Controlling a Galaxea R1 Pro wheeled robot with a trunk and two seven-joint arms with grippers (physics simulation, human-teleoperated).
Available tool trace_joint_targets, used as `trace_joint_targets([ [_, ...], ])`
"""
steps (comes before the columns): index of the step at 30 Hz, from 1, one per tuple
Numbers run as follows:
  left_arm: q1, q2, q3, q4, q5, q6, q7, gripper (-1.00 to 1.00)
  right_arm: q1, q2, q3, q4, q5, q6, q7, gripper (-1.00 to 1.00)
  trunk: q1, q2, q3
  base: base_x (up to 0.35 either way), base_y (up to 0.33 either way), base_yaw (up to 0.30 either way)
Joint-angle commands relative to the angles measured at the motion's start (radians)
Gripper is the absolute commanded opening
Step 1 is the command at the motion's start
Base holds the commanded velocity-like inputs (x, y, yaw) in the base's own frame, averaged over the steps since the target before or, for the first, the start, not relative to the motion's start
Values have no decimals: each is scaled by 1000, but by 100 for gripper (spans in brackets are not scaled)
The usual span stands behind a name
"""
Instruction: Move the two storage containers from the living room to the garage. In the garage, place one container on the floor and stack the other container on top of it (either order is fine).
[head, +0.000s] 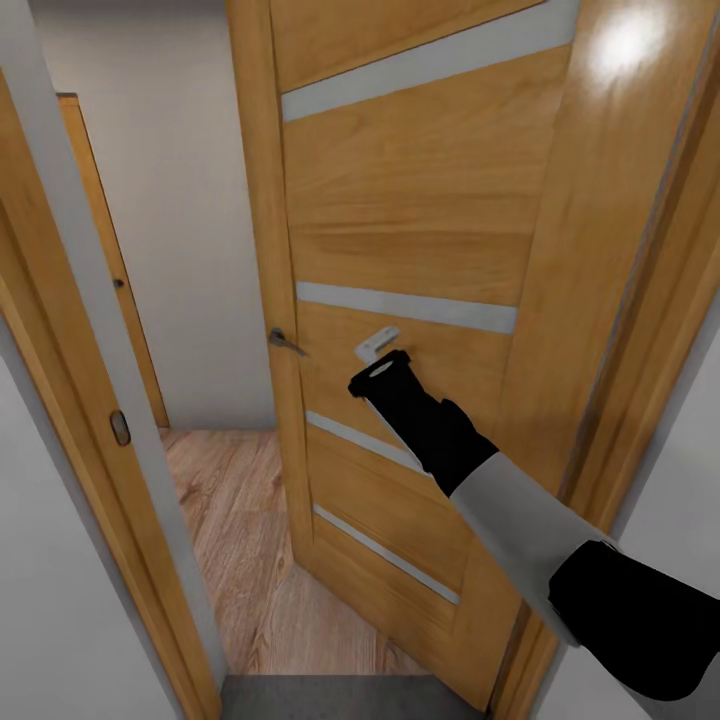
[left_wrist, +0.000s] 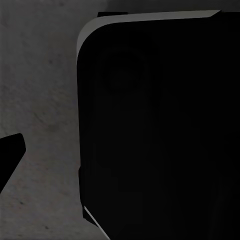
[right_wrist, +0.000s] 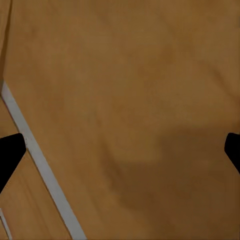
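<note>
We press our empty, wide-open right gripper (head: 376, 352) against the orange-brown wooden door (head: 420, 220) at frame center, the wood plank floor (head: 235, 530) lower left beyond, so we judge both containers still unfetched and all 2 placements left.

The right arm (head: 520, 510) reaches forward and up, stretched out long. Its sleeve is grey, then black near the wrist. The right gripper (head: 376, 347) has its two fingers spread wide apart.
</note>
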Motion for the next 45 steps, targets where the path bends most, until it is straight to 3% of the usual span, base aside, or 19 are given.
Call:
trace_joint_targets([
  [1, 0, 0, 0, 0, 1, -3, 0, 100, 0, 0, 2, -1, -6, 4, -5, 100, 0, -1, -1, 0, 0, 0],
  [15, 0, 0, 0, 0, 1, -3, 0, 100, 1, 0, 1, -3, -11, 0, 22, 100, 0, -1, -1, 0, 0, 0],
  [20, 0, 0, 0, 0, 1, -3, 0, 100, 0, 0, 0, -3, -40, 0, 23, 100, 0, -1, -1, 0, 0, 0],
  [37, 0, -1, -2, -3, -3, -4, 0, 100, 0, 0, -3, 2, -44, 1, 22, 100, 0, -1, -1, 0, 0, 0],
  [39, 0, -4, -6, -34, -8, -13, 4, 100, -1, 0, -3, 3, -44, 0, 22, 100, 0, -1, -1, 0, 0, 0],
  [42, 0, -9, -2, -146, -1, -23, 5, 100, -1, 0, -3, 7, -44, 0, 22, 100, 0, -1, -1, 0, 0, 0],
  [45, 0, -10, 0, -188, 1, -23, 6, 100, -1, 0, -2, 6, -42, 2, 19, 100, 0, -1, -1, 0, 0, 0],
])
